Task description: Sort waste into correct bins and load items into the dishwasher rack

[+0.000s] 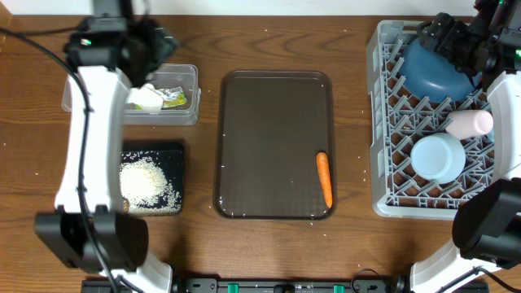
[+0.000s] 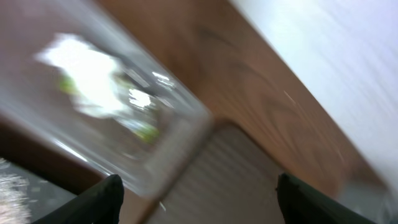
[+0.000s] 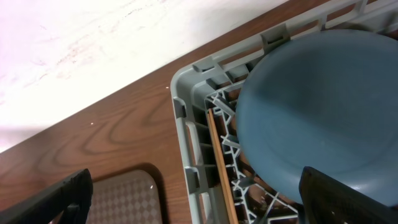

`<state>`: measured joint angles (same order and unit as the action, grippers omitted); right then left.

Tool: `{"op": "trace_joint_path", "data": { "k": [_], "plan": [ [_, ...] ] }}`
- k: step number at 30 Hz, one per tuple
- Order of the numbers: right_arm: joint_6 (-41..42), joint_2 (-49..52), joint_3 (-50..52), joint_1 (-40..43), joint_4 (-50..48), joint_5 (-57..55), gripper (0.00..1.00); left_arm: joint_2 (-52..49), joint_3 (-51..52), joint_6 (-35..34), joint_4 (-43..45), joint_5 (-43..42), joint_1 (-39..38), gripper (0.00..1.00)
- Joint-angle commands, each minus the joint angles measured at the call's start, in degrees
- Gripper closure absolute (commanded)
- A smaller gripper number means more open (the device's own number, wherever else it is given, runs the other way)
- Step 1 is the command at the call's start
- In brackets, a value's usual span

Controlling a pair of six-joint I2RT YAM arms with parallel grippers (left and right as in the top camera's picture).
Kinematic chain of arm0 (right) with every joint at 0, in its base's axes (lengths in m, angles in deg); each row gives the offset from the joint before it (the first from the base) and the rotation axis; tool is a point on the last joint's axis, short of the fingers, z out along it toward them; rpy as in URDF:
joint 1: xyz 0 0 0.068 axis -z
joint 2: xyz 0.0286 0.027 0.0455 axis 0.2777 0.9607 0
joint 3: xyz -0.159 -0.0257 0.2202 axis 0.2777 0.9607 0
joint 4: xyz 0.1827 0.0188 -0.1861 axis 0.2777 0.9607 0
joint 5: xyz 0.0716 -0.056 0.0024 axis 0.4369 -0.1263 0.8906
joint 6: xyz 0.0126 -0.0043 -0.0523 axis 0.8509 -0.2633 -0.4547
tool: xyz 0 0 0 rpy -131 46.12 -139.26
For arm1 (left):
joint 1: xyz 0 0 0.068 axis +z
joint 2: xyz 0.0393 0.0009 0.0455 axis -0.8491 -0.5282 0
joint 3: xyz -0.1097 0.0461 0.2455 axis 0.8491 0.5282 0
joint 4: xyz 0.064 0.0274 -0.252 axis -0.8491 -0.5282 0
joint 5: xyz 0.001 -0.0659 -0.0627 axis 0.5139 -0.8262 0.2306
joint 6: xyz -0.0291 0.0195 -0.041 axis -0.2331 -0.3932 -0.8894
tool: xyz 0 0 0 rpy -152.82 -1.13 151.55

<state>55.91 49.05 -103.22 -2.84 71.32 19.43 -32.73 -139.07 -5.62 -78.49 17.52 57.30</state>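
The orange carrot [image 1: 324, 178] lies on the brown serving tray [image 1: 273, 89]. The crumpled wrapper [image 1: 160, 98] sits in the clear tub [image 1: 189, 78], blurred in the left wrist view [image 2: 93, 81]. White rice [image 1: 146, 184] fills the black tray [image 1: 173, 151]. The grey rack [image 1: 383, 122] holds the dark-blue plate [image 1: 435, 69], a whitish-pink cup [image 1: 470, 123] and a light-blue cup [image 1: 437, 156]. Chopsticks [image 3: 221, 165] lie in the rack [image 3: 186, 93] beside the plate [image 3: 311, 99]. My left gripper [image 2: 196, 196] is open and empty above the tub. My right gripper [image 3: 193, 199] is open and empty above the rack's far end.
Loose rice grains dot the wooden table [image 1: 269, 41] around the serving tray. The left arm [image 1: 94, 138] reaches over the black tray's left side. The serving tray's corner shows in the right wrist view [image 3: 124, 199].
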Motion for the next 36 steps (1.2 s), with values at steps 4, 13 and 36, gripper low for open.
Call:
{"op": "trace_joint_path", "data": {
  "k": [4, 13, 36],
  "plan": [
    [0.3, -0.2, 0.0, 1.0, 0.0, 0.4, 0.01, -2.6, 1.1, 12.6, -3.9, -4.1, -15.5, 0.13],
    [0.3, -0.2, 0.0, 1.0, 0.0, 0.4, 0.01, -12.3, 3.5, 13.3, -5.2, -4.1, -33.5, 0.13],
    [0.3, -0.2, 0.0, 1.0, 0.0, 0.4, 0.01, -23.2, 7.2, -7.9, -2.1, -2.1, -46.7, 0.13]
  ]
}}
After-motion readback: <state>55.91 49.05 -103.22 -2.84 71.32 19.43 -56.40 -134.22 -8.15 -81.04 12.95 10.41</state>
